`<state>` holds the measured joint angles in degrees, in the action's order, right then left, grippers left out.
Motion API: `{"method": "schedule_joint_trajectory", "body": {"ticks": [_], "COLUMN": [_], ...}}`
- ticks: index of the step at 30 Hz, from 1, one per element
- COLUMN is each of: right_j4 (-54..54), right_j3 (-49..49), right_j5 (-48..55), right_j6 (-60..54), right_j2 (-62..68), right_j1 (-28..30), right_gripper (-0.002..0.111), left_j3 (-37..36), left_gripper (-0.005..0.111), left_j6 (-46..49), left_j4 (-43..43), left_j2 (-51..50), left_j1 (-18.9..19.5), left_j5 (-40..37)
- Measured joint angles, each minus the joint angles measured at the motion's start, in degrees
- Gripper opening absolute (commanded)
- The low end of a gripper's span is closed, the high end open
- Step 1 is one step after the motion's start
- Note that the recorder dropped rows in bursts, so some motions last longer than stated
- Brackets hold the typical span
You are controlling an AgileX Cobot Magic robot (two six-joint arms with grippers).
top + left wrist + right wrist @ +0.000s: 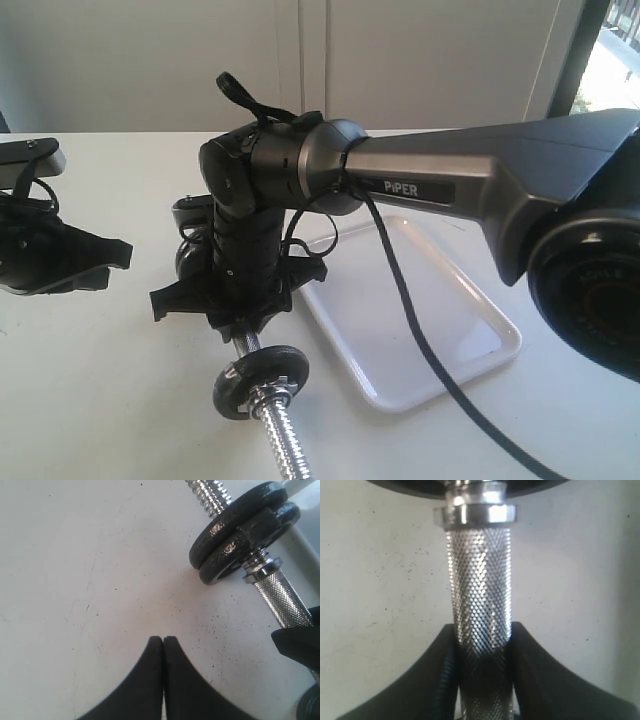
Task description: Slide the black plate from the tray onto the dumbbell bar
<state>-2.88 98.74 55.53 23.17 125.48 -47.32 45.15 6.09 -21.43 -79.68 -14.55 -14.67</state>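
Observation:
The dumbbell bar (283, 437) lies on the white table, its threaded end toward the front. Two black discs (243, 532) sit side by side on it against the collar; either may be the black plate, and I cannot tell which. In the exterior view they show as one dark disc (260, 380). My right gripper (245, 325) reaches across and points down. It is shut on the knurled middle of the bar (480, 580), fingers (532, 665) on both sides. The white tray (440, 330) holds nothing. My left gripper (163, 641) is shut and empty, hovering over bare table.
The right arm's grey link (480, 175) spans the scene above the tray, with a black cable (420, 340) trailing across it. My left gripper (100, 255) rests at the far left. A window edge shows at the upper right.

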Motion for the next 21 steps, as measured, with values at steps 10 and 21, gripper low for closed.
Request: {"method": "schedule_joint_trajectory", "body": {"ticks": [10, 21], "right_j4": [1.9, 2.1], "right_j3": [0.1, 0.1], "right_j5": [0.6, 1.1], "right_j6": [1.2, 1.2], "right_j2": [-0.1, -0.3], "right_j1": [0.0, 0.0], "right_gripper": [0.031, 0.054], "left_j3": [0.0, 0.0], "left_gripper": [0.0, 0.0], "left_j6": [0.0, 0.0], "left_j4": [0.0, 0.0], "left_j2": [0.0, 0.0], "left_j1": [0.0, 0.0], "left_j5": [0.0, 0.1]}}
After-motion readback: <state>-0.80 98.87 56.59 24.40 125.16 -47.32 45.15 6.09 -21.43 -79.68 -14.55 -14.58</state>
